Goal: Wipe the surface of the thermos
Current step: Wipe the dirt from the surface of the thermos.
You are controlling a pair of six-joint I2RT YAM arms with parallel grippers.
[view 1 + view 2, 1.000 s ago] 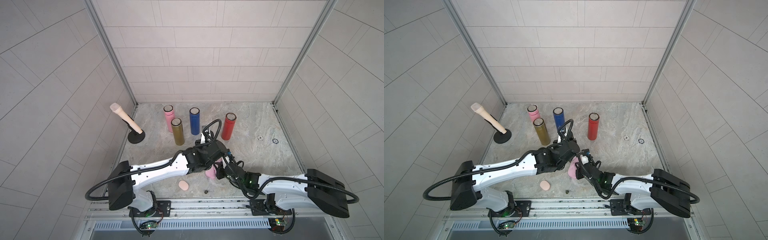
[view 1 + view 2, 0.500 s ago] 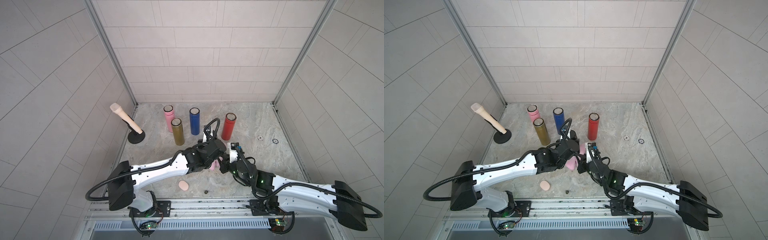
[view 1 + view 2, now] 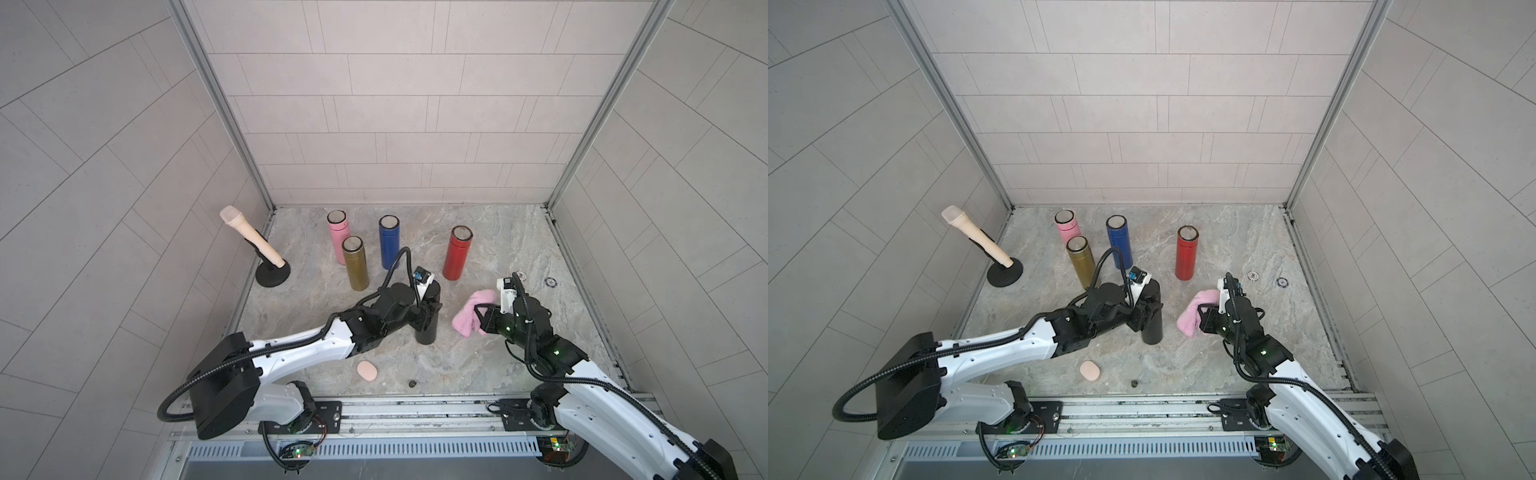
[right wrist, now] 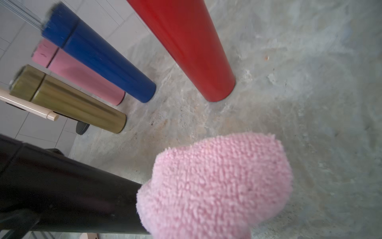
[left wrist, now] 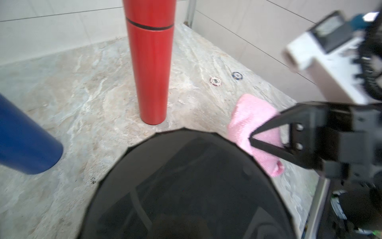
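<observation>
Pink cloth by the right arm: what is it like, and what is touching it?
The pink cloth is a small, fluffy, terry-looking rag bunched into a rounded wad. The right arm's jaws are shut on its middle, and folds bulge out past them. It hangs low over the marbled table, beside the black thermos and nearer the robot than the red thermos, with a clear gap to both. Whether its lower end brushes the table cannot be told.
</observation>
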